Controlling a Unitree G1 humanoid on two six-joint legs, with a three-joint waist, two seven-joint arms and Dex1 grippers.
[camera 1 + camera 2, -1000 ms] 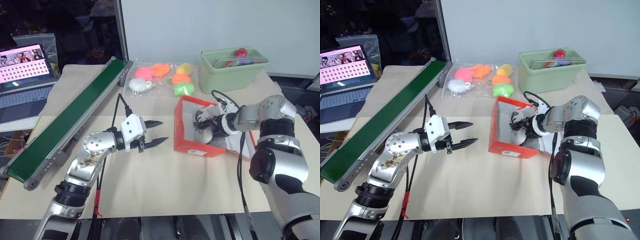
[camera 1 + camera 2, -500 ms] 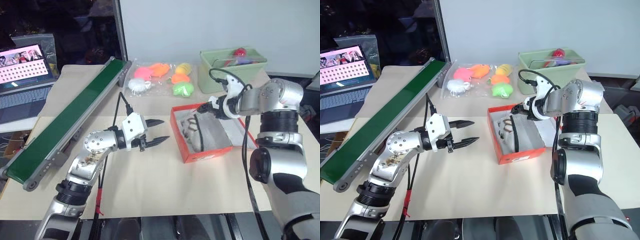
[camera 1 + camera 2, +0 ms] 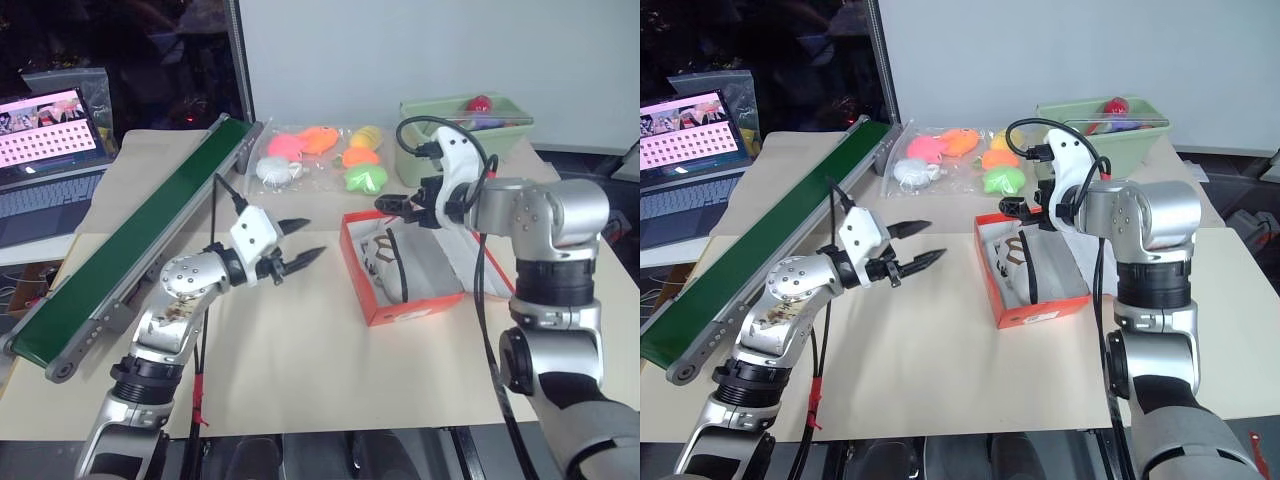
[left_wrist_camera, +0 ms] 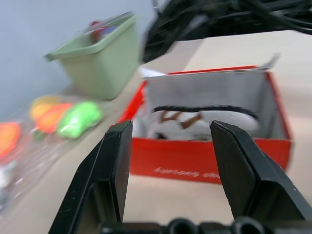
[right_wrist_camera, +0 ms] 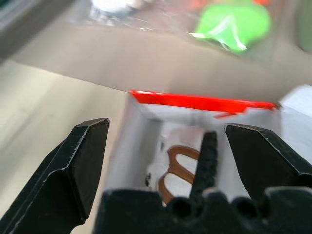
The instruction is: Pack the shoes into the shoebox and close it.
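Note:
The orange-red shoebox [image 3: 372,290] lies flat on the table with its top open. The whitish shoes [image 3: 385,262] with dark trim lie inside it, toward its left end. In the left wrist view the shoes [image 4: 200,122] sit behind the box's red wall [image 4: 204,158]. My right gripper [image 3: 390,203] hovers open and empty just above the box's far rim [image 5: 195,101], looking down on a shoe [image 5: 183,141] with brown laces. My left gripper [image 3: 312,237] hangs open and empty over the table, left of the box and pointing at it.
A long green conveyor belt [image 3: 150,230] runs along the left side, with a laptop [image 3: 50,150] beyond it. A bag of coloured toys [image 3: 320,155] and a pale green bin [image 3: 465,135] stand behind the box.
The box turned a little on the table. My right gripper rose out of it and moved left. My left gripper drifted slightly farther away and turned.

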